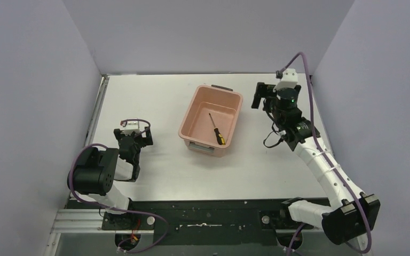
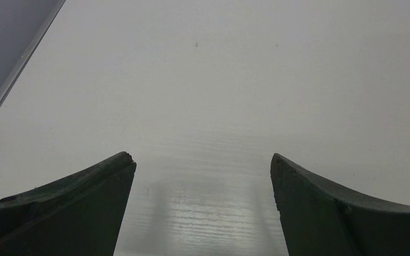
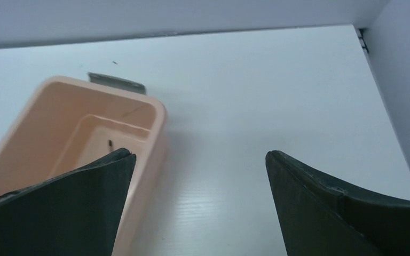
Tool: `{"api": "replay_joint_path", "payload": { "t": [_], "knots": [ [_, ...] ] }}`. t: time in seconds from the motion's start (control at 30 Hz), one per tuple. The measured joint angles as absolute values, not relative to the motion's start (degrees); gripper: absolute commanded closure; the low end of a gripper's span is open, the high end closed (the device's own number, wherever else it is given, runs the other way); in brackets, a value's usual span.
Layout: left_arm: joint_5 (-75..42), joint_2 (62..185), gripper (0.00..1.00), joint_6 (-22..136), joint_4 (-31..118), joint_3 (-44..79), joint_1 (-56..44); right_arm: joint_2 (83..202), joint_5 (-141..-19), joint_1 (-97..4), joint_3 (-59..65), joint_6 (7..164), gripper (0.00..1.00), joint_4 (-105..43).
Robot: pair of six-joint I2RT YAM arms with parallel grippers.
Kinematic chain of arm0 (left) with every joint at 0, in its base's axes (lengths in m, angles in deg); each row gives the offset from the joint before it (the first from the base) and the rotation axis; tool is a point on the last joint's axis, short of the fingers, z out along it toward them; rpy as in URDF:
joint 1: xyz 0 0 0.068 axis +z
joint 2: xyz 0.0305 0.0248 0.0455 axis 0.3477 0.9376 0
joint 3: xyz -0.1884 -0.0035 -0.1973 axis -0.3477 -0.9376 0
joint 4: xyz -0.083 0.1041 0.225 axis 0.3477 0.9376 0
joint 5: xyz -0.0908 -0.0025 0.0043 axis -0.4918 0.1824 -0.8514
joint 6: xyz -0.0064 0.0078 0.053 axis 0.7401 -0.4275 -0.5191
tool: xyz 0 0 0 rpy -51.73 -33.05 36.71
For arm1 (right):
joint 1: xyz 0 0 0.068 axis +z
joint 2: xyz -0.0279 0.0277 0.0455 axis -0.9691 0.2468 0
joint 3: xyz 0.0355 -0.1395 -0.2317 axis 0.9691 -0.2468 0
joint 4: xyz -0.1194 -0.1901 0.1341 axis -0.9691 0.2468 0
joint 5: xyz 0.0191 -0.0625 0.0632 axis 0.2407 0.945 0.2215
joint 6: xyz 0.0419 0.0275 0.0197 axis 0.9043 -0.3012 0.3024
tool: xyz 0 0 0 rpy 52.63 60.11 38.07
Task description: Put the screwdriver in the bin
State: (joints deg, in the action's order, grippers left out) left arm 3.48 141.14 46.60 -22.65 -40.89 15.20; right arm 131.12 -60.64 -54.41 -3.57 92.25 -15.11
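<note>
The salmon-pink bin [image 1: 196, 100] stands in the middle of the table, its dark grey handle at the far end. The screwdriver [image 1: 217, 129] lies inside on the bin's floor, yellow-and-black handle toward the near end. My right gripper [image 1: 260, 96] is open and empty, to the right of the bin's far end. In the right wrist view the bin [image 3: 37, 125] is at the left, and only the shaft's tip [image 3: 110, 143] shows above my left finger [image 3: 75, 208]. My left gripper [image 1: 134, 140] is open and empty over bare table [image 2: 208, 96], left of the bin.
Grey walls close the table on the left, back and right. A metal rail [image 1: 99, 106] runs along the left edge. A purple cable [image 1: 307, 64] loops over the right arm. The black base strip [image 1: 203, 213] lies at the near edge.
</note>
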Motion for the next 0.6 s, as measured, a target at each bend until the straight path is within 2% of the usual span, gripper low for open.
{"api": "replay_joint_path", "payload": {
  "t": [0.13, 0.33, 0.47, 0.6],
  "knots": [
    [3.50, 141.14, 0.03, 46.58, -22.63, -40.89, 15.20, 125.26, -58.65, -58.58, -21.42, 90.89, 0.00, -24.55],
    [3.50, 141.14, 0.03, 46.58, -22.63, -40.89, 15.20, 122.79, -57.04, -63.15, -47.17, 91.29, 0.00, -36.09],
    [3.50, 141.14, 0.03, 46.58, -22.65, -40.89, 15.20, 121.94, -56.27, -63.26, -54.10, 91.68, 0.00, -42.37],
    [3.50, 141.14, 0.03, 46.58, -22.63, -40.89, 15.20, 121.85, -55.99, -63.31, -54.67, 91.92, 0.00, -46.67]
  ]
}}
